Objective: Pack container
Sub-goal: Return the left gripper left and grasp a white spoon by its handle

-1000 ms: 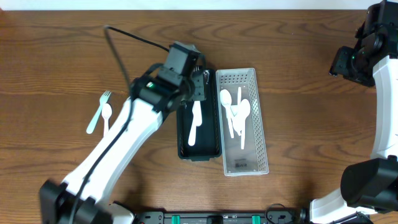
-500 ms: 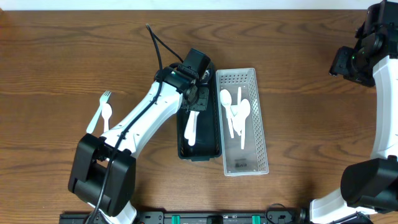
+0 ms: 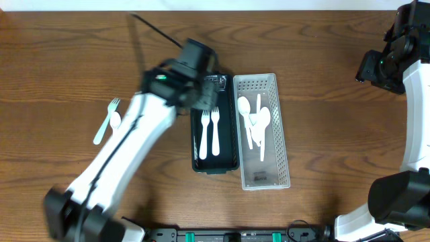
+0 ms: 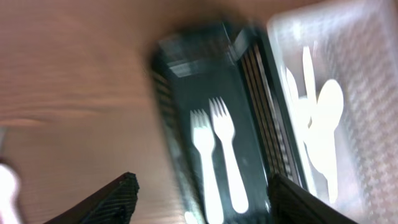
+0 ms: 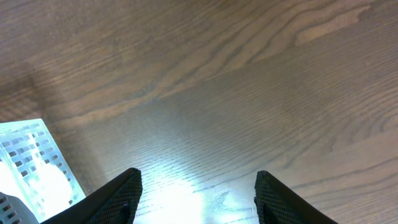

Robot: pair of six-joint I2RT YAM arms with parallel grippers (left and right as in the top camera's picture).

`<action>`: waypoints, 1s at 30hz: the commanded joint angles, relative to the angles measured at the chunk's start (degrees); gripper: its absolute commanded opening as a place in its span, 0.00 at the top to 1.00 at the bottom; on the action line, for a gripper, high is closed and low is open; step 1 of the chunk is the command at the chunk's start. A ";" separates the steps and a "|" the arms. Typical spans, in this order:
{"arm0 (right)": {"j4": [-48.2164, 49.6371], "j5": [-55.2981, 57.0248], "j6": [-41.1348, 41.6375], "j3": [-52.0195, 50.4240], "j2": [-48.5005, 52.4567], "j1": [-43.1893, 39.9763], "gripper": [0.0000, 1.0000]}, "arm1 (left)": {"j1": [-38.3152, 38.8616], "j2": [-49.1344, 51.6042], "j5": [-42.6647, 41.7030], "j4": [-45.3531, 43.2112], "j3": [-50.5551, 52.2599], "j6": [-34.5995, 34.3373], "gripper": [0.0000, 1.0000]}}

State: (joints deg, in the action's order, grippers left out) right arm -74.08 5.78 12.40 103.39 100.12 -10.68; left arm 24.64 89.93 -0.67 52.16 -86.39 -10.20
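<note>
A black container lies mid-table with two white forks side by side in it, tines toward the far end. The left wrist view shows these forks on the black container's floor. My left gripper hovers over the container's far end, open, and its fingers hold nothing. Beside it, a clear perforated container holds several white spoons. My right gripper is far off at the back right, open and empty above bare wood.
A pale green fork and a white spoon lie on the table left of the containers. The left arm's cable loops up behind it. A corner of the clear container shows at the left edge of the right wrist view.
My left gripper opened and let go of a fork, so two forks now lie in the black container. The left arm is still over the container. The right arm is unmoved.
</note>
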 commanded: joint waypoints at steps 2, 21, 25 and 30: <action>-0.09 -0.24 -0.94 -0.13 -0.02 -0.09 0.38 | -10.78 -5.27 3.91 3.06 -1.70 -0.15 0.26; -0.09 -0.22 -0.98 -0.13 -0.02 -0.09 0.38 | -36.02 17.86 -0.42 8.87 2.84 10.86 0.20; -0.09 -0.22 -1.42 -0.13 -0.02 -0.09 0.38 | -36.17 21.46 -0.42 8.41 2.93 12.59 0.20; -0.04 -0.22 -1.81 -0.13 -0.02 -0.09 0.37 | -36.61 22.86 -0.42 5.81 5.27 13.00 0.20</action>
State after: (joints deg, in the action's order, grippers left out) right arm -74.06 5.78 11.68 103.39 100.12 -10.68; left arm -11.49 112.25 -1.13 58.76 -82.56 1.37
